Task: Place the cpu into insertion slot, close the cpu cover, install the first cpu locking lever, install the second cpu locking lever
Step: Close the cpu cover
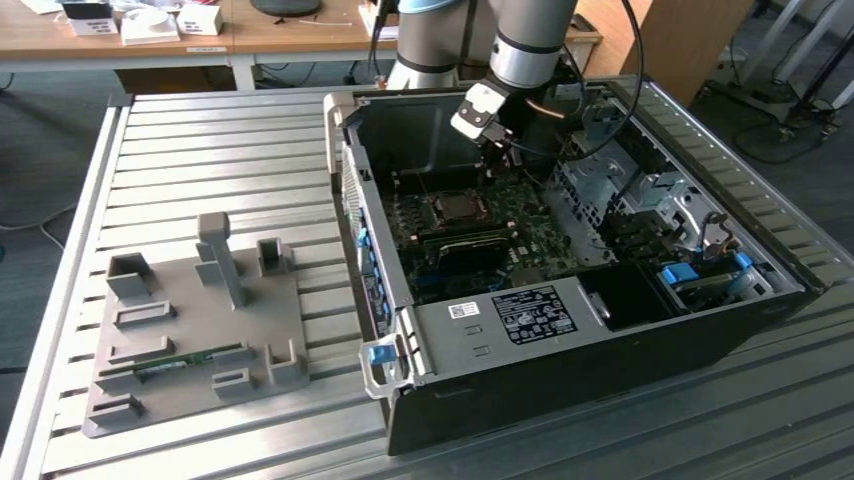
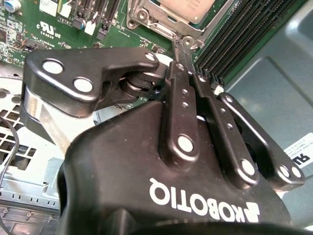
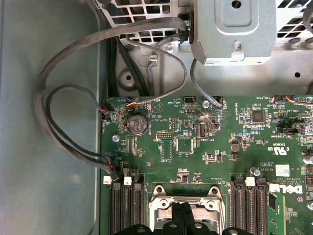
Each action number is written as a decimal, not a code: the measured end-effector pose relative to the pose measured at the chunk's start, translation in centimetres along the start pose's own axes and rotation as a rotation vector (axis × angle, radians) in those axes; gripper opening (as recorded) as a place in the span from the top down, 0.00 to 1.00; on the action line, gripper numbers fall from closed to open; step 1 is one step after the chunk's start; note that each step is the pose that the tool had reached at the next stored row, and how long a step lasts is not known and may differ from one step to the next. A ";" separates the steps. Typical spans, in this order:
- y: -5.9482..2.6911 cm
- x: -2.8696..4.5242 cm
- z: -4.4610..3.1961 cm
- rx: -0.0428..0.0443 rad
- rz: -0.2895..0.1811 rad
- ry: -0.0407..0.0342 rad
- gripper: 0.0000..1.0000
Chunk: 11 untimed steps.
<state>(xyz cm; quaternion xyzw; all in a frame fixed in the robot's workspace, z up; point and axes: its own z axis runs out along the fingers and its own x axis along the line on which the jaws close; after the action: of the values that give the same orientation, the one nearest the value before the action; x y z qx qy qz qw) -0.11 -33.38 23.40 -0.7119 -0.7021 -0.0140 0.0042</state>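
In the exterior view my gripper [image 1: 503, 158] reaches down into the open computer case, just beyond the insertion slot [image 1: 458, 208] on the green board. The cpu [image 2: 188, 7] lies pale and silver-grey in the slot, with the silver cpu cover [image 2: 146, 15] lying flat around it. In the second wrist view my gripper [image 2: 180, 58] is shut with nothing visible between its fingers, its tips at the cover's edge next to a thin metal lever [image 2: 164, 30]. In the first wrist view my gripper [image 3: 182, 210] is over the silver cover frame [image 3: 161, 199].
Black memory slots [image 3: 124, 210] flank the socket on both sides. Grey cables [image 3: 63, 117] loop along the case wall. A metal drive cage [image 1: 607, 180] stands close to the arm. A grey fixture [image 1: 200, 330] sits on the slatted table at the exterior view's left.
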 end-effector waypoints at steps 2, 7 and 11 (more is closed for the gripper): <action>-0.06 0.00 0.03 -0.0004 0.000 0.0001 0.89; -0.60 -0.01 0.15 -0.0032 0.000 0.0001 0.89; -1.22 -0.02 0.25 -0.0061 0.000 0.0001 0.89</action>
<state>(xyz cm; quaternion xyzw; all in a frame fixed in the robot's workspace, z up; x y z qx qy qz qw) -1.32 -33.38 23.13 -0.7118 -0.7022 -0.0161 0.0021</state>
